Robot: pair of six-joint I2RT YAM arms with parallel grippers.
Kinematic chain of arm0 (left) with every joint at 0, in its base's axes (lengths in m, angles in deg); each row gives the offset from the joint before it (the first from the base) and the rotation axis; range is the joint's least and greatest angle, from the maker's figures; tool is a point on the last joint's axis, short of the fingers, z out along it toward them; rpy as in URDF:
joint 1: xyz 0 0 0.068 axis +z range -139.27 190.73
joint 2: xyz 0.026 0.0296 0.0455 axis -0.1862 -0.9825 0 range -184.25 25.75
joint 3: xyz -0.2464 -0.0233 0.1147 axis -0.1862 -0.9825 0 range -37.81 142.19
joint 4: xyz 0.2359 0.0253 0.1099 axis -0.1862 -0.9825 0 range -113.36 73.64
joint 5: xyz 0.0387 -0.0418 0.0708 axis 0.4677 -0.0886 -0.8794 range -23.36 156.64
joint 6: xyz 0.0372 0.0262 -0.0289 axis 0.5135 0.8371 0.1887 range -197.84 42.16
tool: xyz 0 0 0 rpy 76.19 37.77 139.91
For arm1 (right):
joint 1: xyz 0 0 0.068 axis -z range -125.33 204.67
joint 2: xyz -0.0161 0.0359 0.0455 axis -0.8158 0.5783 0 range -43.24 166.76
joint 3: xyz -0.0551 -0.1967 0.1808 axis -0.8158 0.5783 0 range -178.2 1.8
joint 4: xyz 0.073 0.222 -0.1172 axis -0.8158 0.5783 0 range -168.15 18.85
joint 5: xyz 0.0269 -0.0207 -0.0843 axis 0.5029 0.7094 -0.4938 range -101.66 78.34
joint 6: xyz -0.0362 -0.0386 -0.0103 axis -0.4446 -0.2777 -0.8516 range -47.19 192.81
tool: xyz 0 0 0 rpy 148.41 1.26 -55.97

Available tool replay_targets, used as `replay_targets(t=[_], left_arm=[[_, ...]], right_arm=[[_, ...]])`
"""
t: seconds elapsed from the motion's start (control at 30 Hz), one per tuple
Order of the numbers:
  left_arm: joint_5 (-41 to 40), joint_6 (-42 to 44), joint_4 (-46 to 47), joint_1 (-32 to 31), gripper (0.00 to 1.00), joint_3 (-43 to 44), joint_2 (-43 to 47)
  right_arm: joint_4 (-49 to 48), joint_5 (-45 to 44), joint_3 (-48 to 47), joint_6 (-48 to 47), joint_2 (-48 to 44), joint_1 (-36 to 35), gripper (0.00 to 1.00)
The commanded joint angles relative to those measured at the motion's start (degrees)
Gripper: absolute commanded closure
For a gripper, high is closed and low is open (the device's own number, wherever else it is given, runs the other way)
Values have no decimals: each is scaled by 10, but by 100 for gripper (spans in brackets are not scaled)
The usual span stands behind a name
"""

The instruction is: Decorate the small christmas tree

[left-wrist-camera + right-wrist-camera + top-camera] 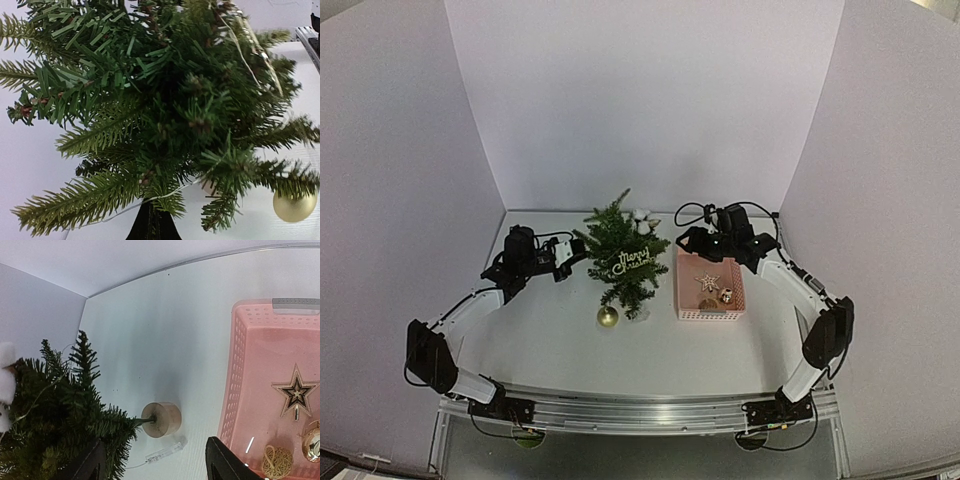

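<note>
The small christmas tree point(618, 250) stands mid-table on a pale wooden base point(161, 419). It carries a gold "Merry Christmas" sign point(630, 263) and white cotton balls point(642, 218). A gold ball point(608, 316) hangs from a lower branch. My left gripper point(570, 258) is at the tree's left side. In the left wrist view its jaws are together at the bottom edge on a thin light wire point(107, 215) among the branches point(165, 100). My right gripper point(157, 462) is open and empty, above the table between the tree and the pink basket point(235, 390).
The pink basket point(682, 290) to the right of the tree holds a gold star point(296, 392), a wicker ball point(276, 460) and a gold bell point(312, 445). A clear wire end piece point(165, 452) lies beside the tree's base. White walls stand on three sides.
</note>
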Motion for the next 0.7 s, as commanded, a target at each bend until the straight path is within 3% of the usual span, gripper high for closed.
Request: replay_targets(t=[0.0, 0.67], left_arm=[[0, 45, 0, 12, 100, 41, -16], [38, 59, 6, 18, 100, 39, -15]], right_arm=[[-1, 3, -4, -8, -14, 1, 34], [-1, 0, -4, -13, -16, 1, 33]])
